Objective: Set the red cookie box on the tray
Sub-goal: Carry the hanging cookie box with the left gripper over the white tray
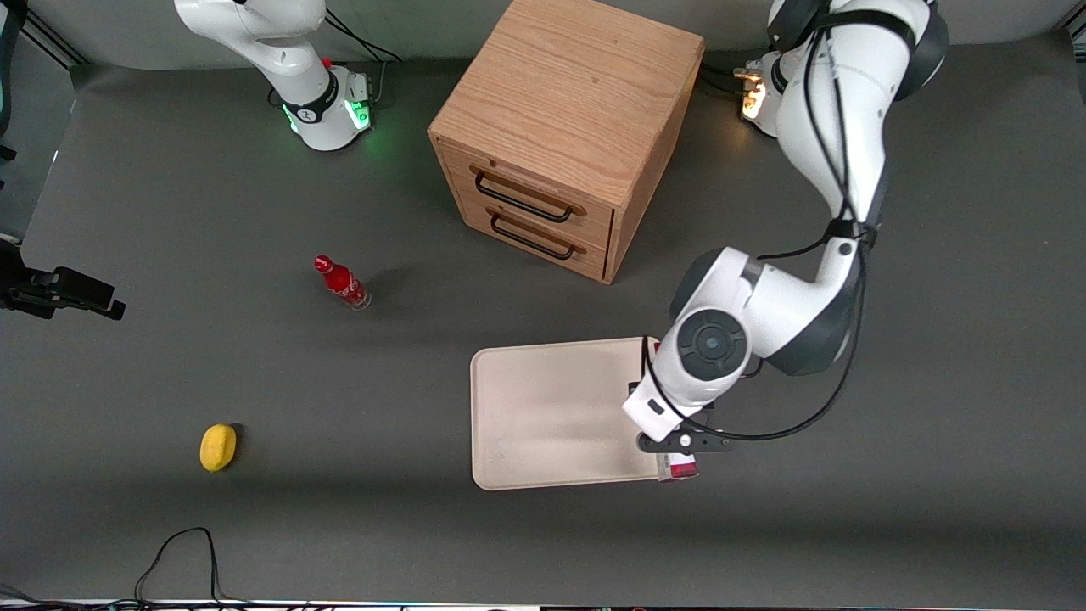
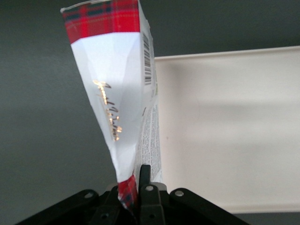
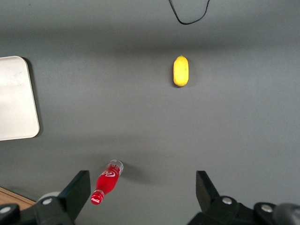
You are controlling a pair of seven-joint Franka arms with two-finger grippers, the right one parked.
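My left gripper [image 1: 679,443] is shut on the red cookie box [image 1: 679,467], pinching one red-checked end of it between the fingers [image 2: 146,180]. In the left wrist view the box [image 2: 117,93] reaches away from the gripper [image 2: 138,182], showing its white patch and a red-checked far end. The cream-white tray [image 1: 543,407] lies flat on the table. The box hangs along the tray's edge [image 2: 225,126] at the working arm's end, partly over the rim and partly over the table. In the front view the arm hides most of the box.
A wooden two-drawer cabinet [image 1: 568,127] stands farther from the front camera than the tray. A small red bottle [image 1: 342,283] and a yellow fruit [image 1: 218,446] lie toward the parked arm's end. A black cable [image 1: 182,552] loops near the front edge.
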